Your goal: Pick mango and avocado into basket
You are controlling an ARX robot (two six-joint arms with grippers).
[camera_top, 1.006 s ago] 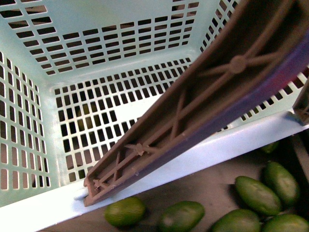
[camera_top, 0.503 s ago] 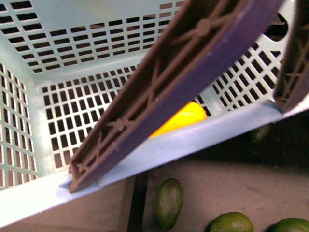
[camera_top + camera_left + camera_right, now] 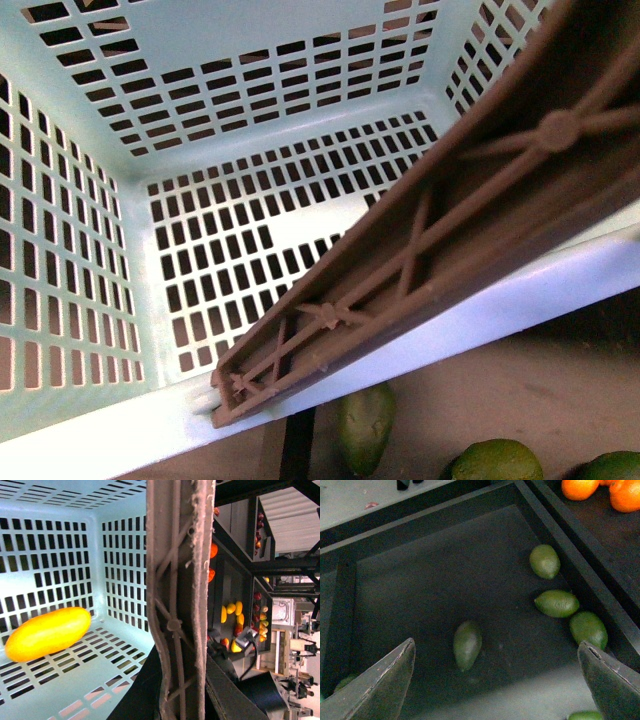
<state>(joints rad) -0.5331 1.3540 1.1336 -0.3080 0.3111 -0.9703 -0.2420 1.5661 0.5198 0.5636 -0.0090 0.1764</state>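
The basket (image 3: 90,435) fills the left and middle of the front view, seen from above. Its slotted floor is bare where it shows. One brown ribbed handle (image 3: 450,230) crosses it on a slant and hides part of that floor.

In the left wrist view the mango (image 3: 47,632), long and yellow, lies on its side on the basket floor, close to a slotted wall. The left hand (image 3: 181,662) shows there as two dark fingers, one on each side of the handle and pressed against it, so it is clamped on the handle.

Beyond the basket's near rim, further right in the front view, a pear-shaped green fruit (image 3: 365,430) and brighter green fruits (image 3: 497,462) lie on a dull surface (image 3: 520,380).

The right hand (image 3: 495,642) hangs above this walled surface, its fingers (image 3: 380,685) spread wide with nothing between them. The pear-shaped fruit, the avocado, lies just beneath it. Another fruit (image 3: 544,561), small, bright green and egg-shaped, rests well apart from that fruit, near the dividing wall (image 3: 570,555) and just beside two equally bright fruits. Oranges (image 3: 580,487) sit in the next compartment.
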